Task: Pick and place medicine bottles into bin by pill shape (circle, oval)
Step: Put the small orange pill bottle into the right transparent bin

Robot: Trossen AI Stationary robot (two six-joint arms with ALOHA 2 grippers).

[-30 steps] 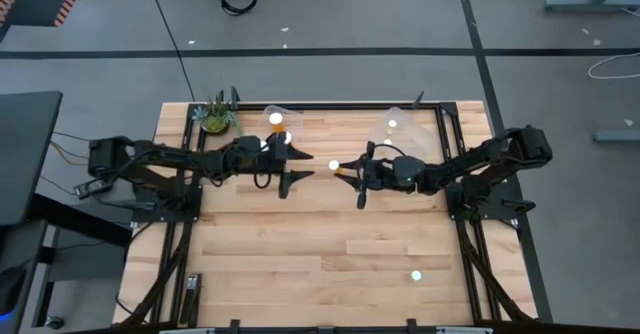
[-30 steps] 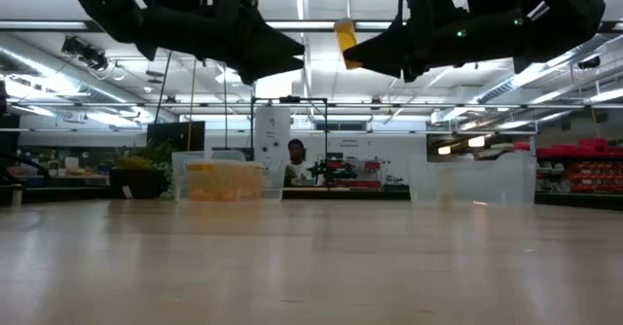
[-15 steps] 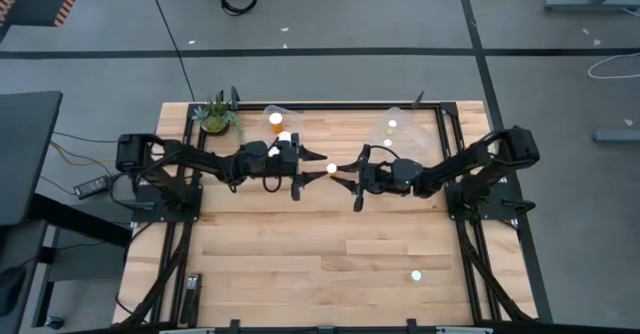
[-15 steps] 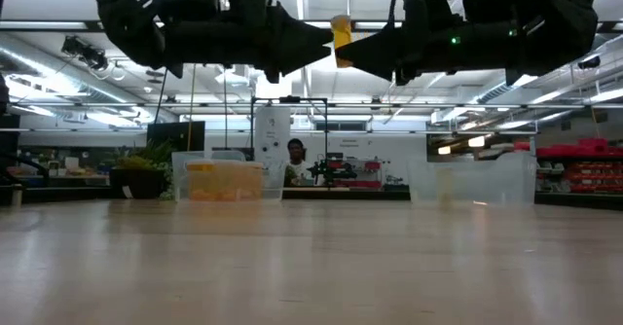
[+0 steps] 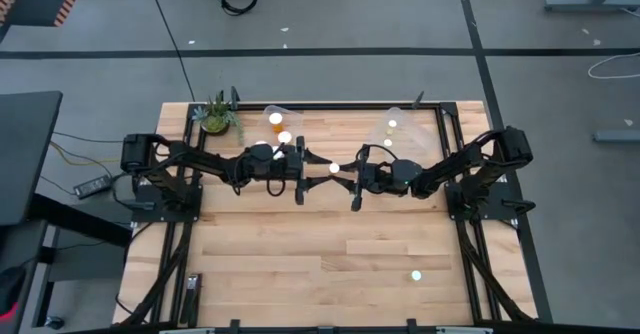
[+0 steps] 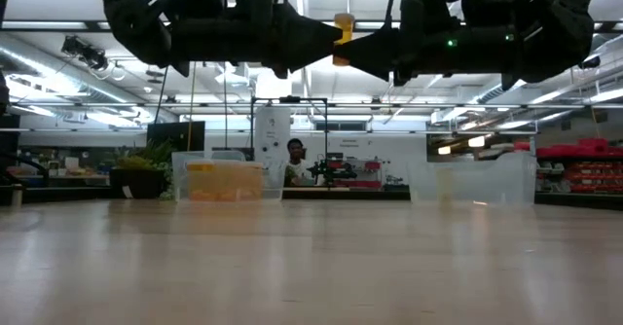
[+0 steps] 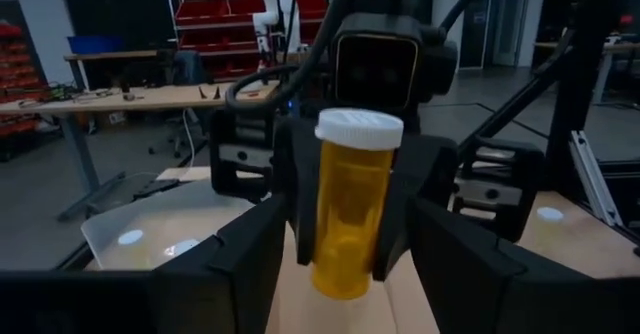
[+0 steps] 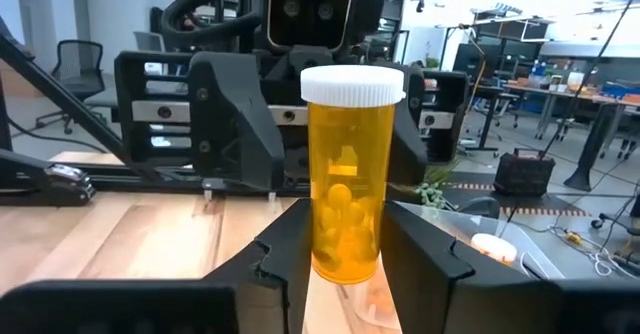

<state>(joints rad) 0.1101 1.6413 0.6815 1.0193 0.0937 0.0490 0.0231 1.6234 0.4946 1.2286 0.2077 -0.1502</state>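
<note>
I hold one of the medicine bottles (image 8: 345,174) upright in the air above the middle of the table, near the centre of the high view, its white cap on top and pale pills showing through the orange wall. My right gripper (image 8: 345,244) is clamped on its lower part, one finger on each side. My left gripper (image 5: 322,175) faces it from the left of the frame, jaws spread wide to either side of the same bottle; I cannot tell whether they touch it. In the low view the bottle hangs at the top centre of the frame between the two dark grippers, well clear of the wooden table (image 5: 300,254). Toward the upper left of the high view a clear bin (image 5: 283,114) holds more white-capped orange bottles (image 5: 275,120); another clear bin (image 5: 405,122) toward the upper right shows a white cap (image 5: 392,124) inside it. One lone white cap (image 5: 416,274) sits at the lower right of the table. A small potted plant (image 5: 216,114) stands at the upper left corner of the table, just beside the left bin. In the room beyond, a person (image 6: 295,160) shows far off.
</note>
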